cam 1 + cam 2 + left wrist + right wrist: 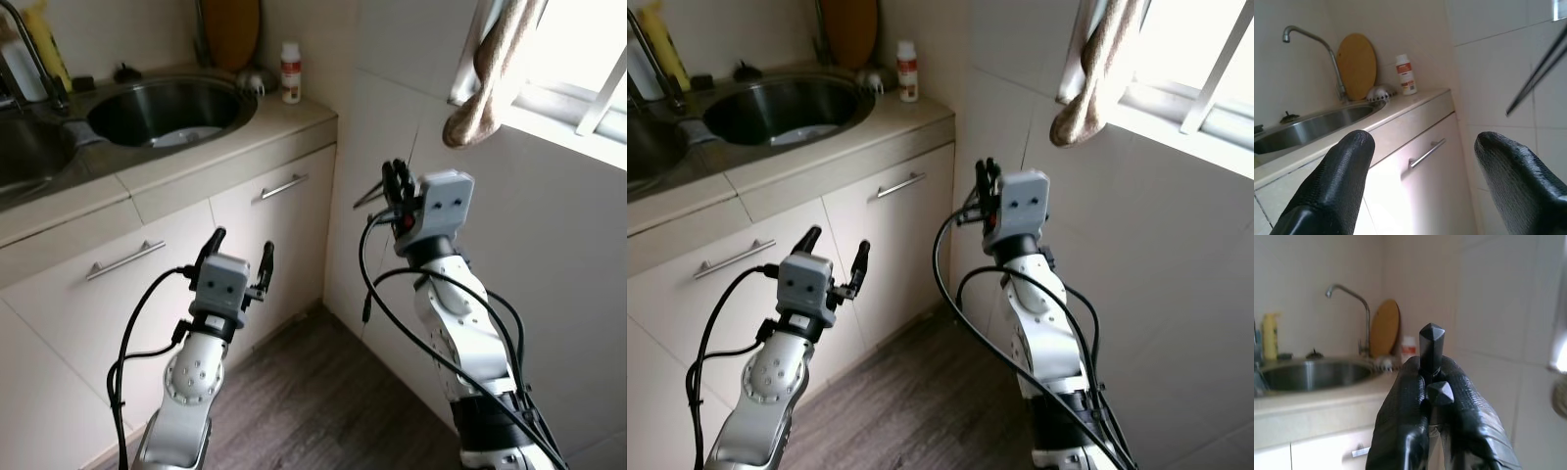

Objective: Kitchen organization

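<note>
Right arm: raised, forearm near vertical, right tool level with the cabinet fronts beside the tiled wall. Its fingers are pressed together on a pair of dark chopsticks, whose thin shafts project leftward from the tool.

Left arm: raised lower, left tool pointing up toward the cabinet door, fingers spread apart, holding nothing.

On the surface: a round steel sink, and behind it a white bottle and a round wooden board leaning on the wall.
</note>
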You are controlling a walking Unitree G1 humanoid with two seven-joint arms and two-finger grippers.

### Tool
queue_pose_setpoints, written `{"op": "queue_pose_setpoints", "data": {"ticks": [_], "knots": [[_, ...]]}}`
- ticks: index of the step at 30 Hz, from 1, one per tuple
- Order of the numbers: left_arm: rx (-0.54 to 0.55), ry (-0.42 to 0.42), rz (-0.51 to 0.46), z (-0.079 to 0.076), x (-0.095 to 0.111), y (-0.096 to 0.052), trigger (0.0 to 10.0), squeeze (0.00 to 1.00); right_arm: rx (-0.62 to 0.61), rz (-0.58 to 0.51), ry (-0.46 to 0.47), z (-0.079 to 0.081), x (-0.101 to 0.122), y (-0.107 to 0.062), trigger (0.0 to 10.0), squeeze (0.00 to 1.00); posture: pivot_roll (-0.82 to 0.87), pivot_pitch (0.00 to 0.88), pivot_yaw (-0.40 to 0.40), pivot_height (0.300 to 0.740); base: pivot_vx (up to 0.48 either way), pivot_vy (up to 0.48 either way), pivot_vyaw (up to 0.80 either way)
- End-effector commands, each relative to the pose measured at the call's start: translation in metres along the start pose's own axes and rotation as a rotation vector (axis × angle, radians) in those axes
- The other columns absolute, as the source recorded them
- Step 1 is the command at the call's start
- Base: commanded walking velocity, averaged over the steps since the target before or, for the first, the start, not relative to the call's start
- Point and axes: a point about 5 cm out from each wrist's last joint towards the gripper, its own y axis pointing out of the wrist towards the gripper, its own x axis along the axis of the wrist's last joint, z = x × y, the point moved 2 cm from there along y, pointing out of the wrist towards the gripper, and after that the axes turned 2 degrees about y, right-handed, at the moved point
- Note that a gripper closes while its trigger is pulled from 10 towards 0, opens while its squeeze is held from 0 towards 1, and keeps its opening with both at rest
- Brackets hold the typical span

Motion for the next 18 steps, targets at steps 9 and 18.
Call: {"op": "queue_pose_setpoints", "data": {"ticks": [9,18], "knots": [[-0.005,0.007,-0.025,0.000,0.006,0.002,10.0,0.00,0.023,-0.091,-0.044,0.006,0.024,0.011,10.0,0.00,0.10,0.000,-0.037,0.740,0.350,0.000,0.27],[0.000,0.012,-0.025,0.000,0.006,0.002,10.0,0.00,0.066,-0.108,-0.038,0.016,0.029,0.016,10.0,0.00,0.10,0.000,-0.040,0.740,0.283,0.000,0.80]]}}
